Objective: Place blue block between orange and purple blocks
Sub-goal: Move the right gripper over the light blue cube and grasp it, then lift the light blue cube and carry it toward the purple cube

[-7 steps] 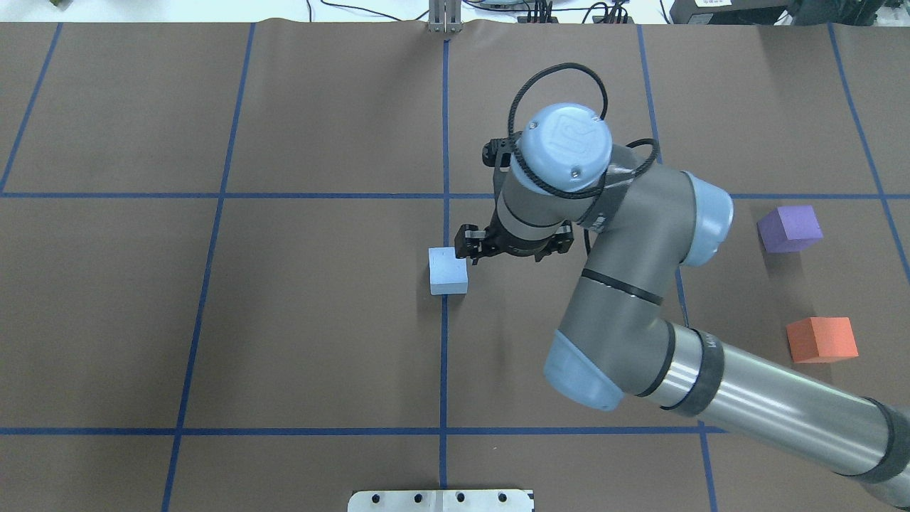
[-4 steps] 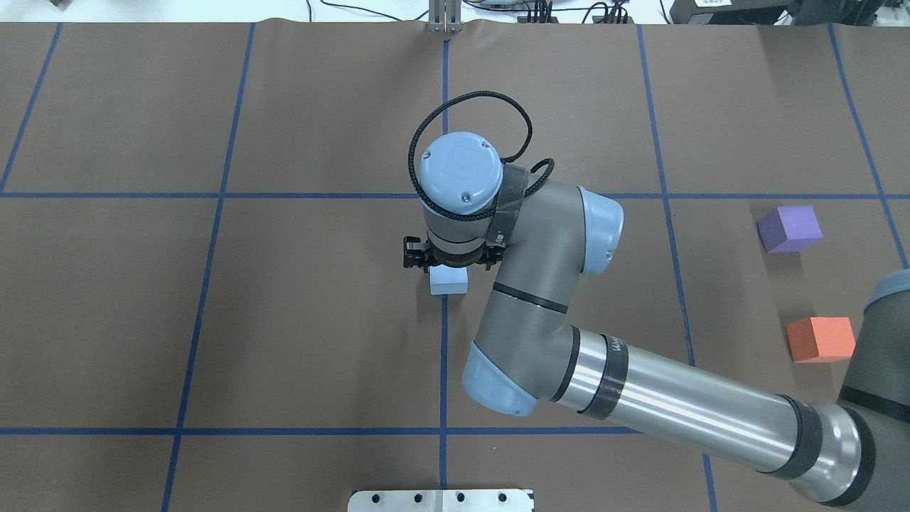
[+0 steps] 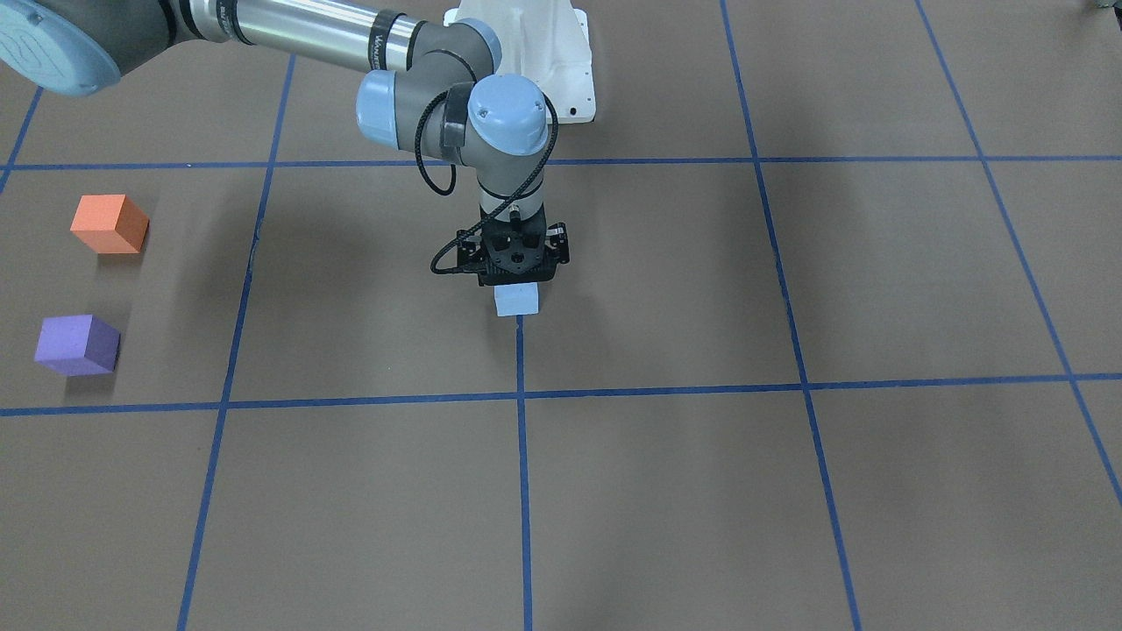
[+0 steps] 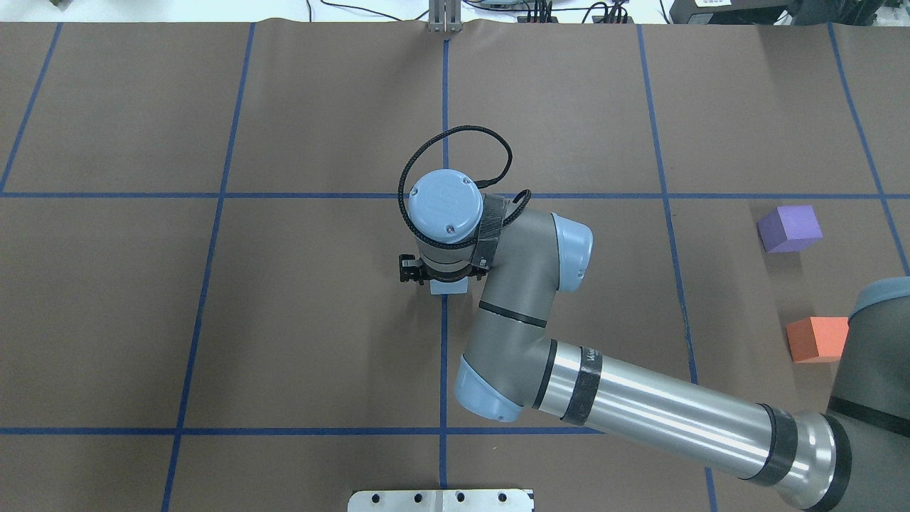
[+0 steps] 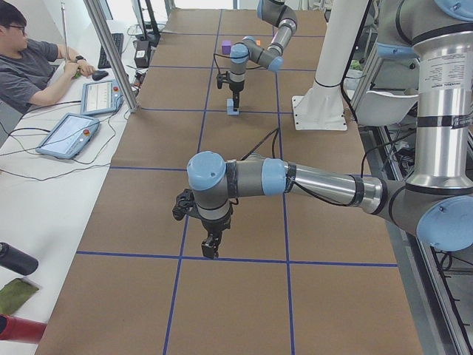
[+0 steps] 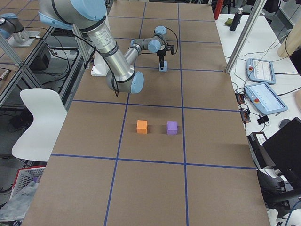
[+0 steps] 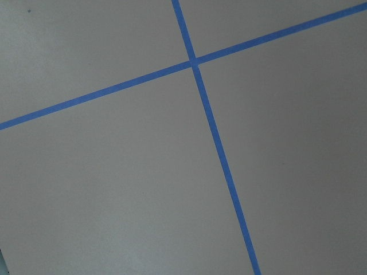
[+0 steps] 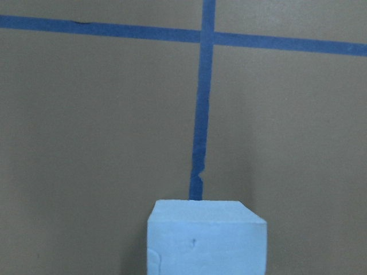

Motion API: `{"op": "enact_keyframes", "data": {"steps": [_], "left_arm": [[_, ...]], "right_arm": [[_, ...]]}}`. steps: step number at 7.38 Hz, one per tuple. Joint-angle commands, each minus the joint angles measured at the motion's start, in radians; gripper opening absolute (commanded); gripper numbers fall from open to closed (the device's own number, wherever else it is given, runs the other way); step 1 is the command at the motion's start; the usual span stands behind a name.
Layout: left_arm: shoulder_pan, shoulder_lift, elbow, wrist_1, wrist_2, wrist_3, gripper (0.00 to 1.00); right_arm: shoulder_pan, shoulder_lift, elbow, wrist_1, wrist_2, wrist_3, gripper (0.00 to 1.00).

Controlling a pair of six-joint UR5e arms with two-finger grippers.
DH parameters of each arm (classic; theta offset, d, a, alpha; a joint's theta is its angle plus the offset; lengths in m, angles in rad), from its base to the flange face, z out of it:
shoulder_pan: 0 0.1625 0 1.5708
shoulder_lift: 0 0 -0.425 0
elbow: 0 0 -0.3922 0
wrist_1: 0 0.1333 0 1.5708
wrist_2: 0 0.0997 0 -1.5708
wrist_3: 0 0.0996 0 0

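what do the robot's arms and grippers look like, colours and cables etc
The right arm and left arm are grey and polished silver tubes with pale blue round joint caps and black bands. A black braided cable loops at the right wrist. The right gripper and left gripper are black.

One blue block (image 3: 515, 300), one orange block (image 3: 108, 223), one purple block (image 3: 77, 344), two grippers, the right gripper (image 3: 515, 282) and the left gripper (image 5: 210, 251), one seated operator (image 5: 29, 66), two teach pendants (image 6: 262, 70)
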State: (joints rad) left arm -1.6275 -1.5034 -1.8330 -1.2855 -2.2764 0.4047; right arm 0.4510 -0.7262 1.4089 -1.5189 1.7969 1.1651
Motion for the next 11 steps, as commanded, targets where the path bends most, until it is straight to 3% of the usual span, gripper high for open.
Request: {"op": "enact_keyframes", "data": {"steps": [1, 2, 5, 7, 9, 11], "left_arm": [[0.0, 0.0, 0.0, 0.0, 0.0, -0.001, 1.0], [0.0, 0.006, 0.0, 0.0, 0.0, -0.001, 1.0], [0.0, 0.023, -0.002, 0.0, -0.012, -0.003, 1.0], [-0.002, 0.054, 0.001, -0.032, -0.082, -0.009, 1.0], [-0.003, 0.09, -0.005, -0.145, -0.117, -0.134, 1.0], [-0.005, 0.115, -0.005, -0.274, -0.117, -0.229, 1.0]], "right_arm": [[-0.006, 0.004, -0.01, 0.022, -0.001, -0.005, 0.5], [-0.005, 0.004, -0.002, 0.02, 0.001, -0.005, 0.0], [0.033, -0.022, 0.054, 0.011, 0.016, -0.007, 0.0], [0.118, -0.143, 0.216, -0.033, 0.083, -0.095, 0.0], [0.249, -0.24, 0.396, -0.191, 0.192, -0.241, 0.0], [0.403, -0.44, 0.536, -0.218, 0.28, -0.489, 0.0]]}}
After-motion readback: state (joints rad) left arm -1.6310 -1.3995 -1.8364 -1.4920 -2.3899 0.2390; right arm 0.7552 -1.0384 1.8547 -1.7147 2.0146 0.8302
